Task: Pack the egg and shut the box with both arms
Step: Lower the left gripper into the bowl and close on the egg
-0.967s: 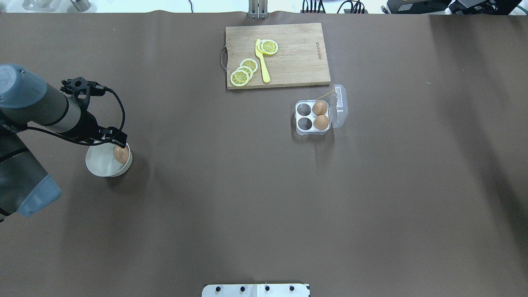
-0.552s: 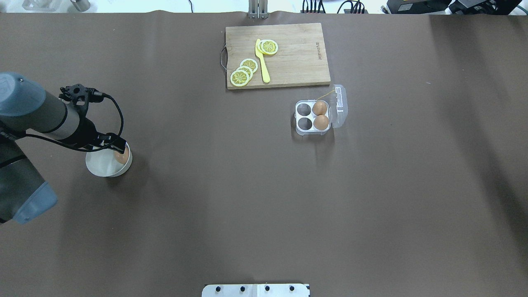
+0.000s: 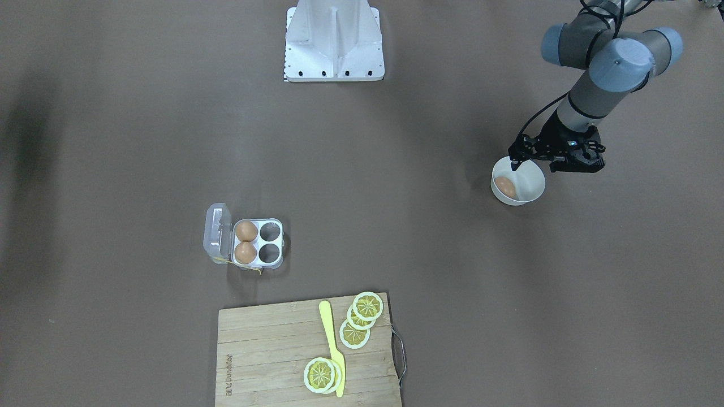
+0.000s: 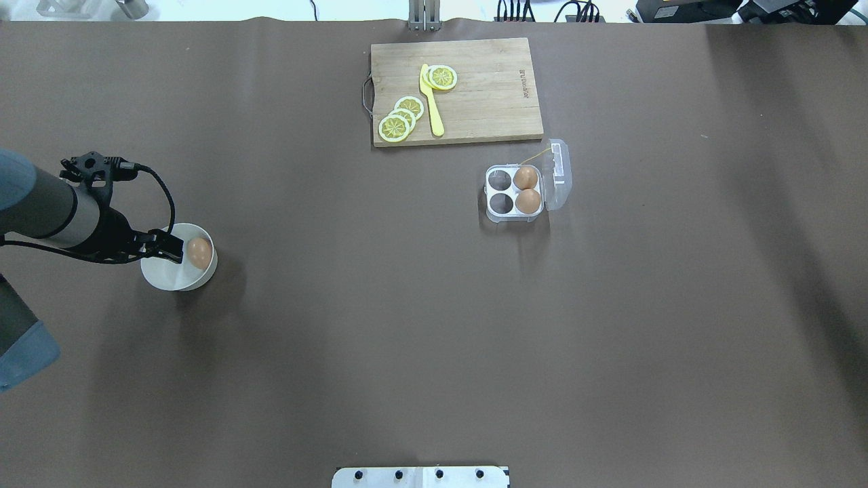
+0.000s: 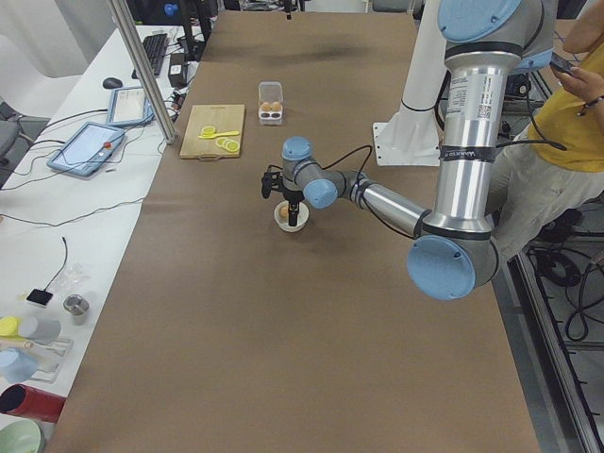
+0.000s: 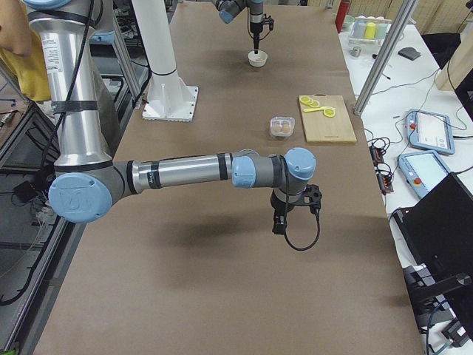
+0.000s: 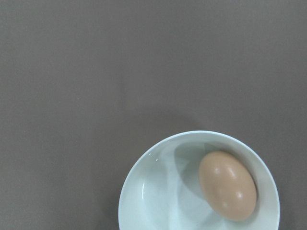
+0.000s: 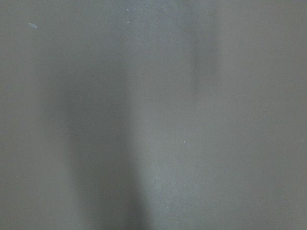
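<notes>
The egg (image 4: pixel 199 252) lies in a white bowl (image 4: pixel 163 274) at the table's left; it also shows in the left wrist view (image 7: pixel 227 185) and the front view (image 3: pixel 504 187). My left gripper (image 4: pixel 173 249) hangs over the bowl's left part, just left of the egg, apart from it; its fingers look open and empty. The clear box (image 4: pixel 513 215) stands right of centre with its lid (image 4: pixel 559 173) open. Two brown eggs (image 4: pixel 525 177) fill its right cells; the two left cells are empty. My right gripper (image 6: pixel 278 224) shows only in the right side view, low over bare table; I cannot tell whether it is open or closed.
A wooden cutting board (image 4: pixel 488 102) with lemon slices (image 4: pixel 395 127) and a yellow knife (image 4: pixel 431 102) lies behind the box. The white base plate (image 4: pixel 420 476) is at the near edge. An operator (image 5: pixel 566 104) stands beside the robot.
My left gripper has moved left, from above the egg to over the bowl's left part. The egg, bowl and box have not moved.
</notes>
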